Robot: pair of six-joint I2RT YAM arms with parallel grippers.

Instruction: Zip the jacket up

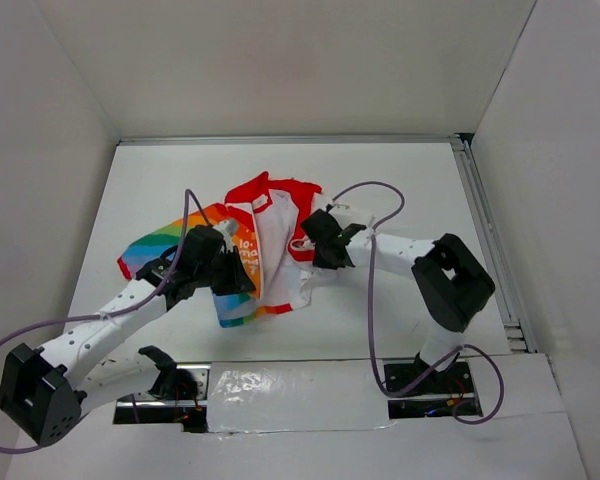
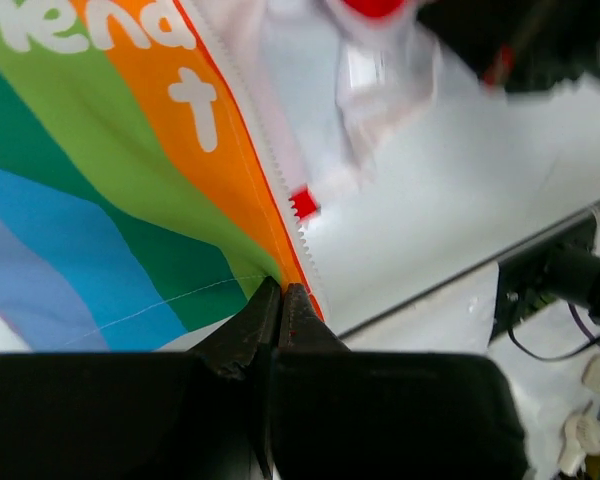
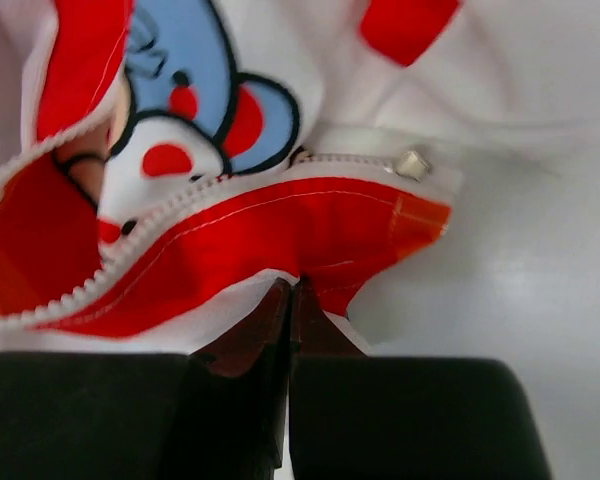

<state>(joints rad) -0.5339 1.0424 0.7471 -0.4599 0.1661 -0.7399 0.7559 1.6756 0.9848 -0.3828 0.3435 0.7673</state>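
The jacket (image 1: pixel 270 245) lies crumpled and open in the middle of the table, red collar at the far end, rainbow panel to the left. My left gripper (image 1: pixel 238 280) is shut on the jacket's rainbow hem beside the white zipper teeth (image 2: pixel 270 160); a red piece (image 2: pixel 303 203) of the jacket shows behind those teeth. In the left wrist view the gripper (image 2: pixel 282 290) pinches the orange-green edge. My right gripper (image 1: pixel 318 243) is shut on the red front edge near the zipper's end, its tips (image 3: pixel 290 288) pinching the fabric edge. A metal piece (image 3: pixel 412 163) shows at the zipper's end (image 3: pixel 150 225).
White walls close the table on the left, back and right. A metal rail (image 1: pixel 490 240) runs along the right edge. Purple cables (image 1: pixel 370 290) loop over both arms. Taped mounting plates (image 1: pixel 280 385) lie at the near edge.
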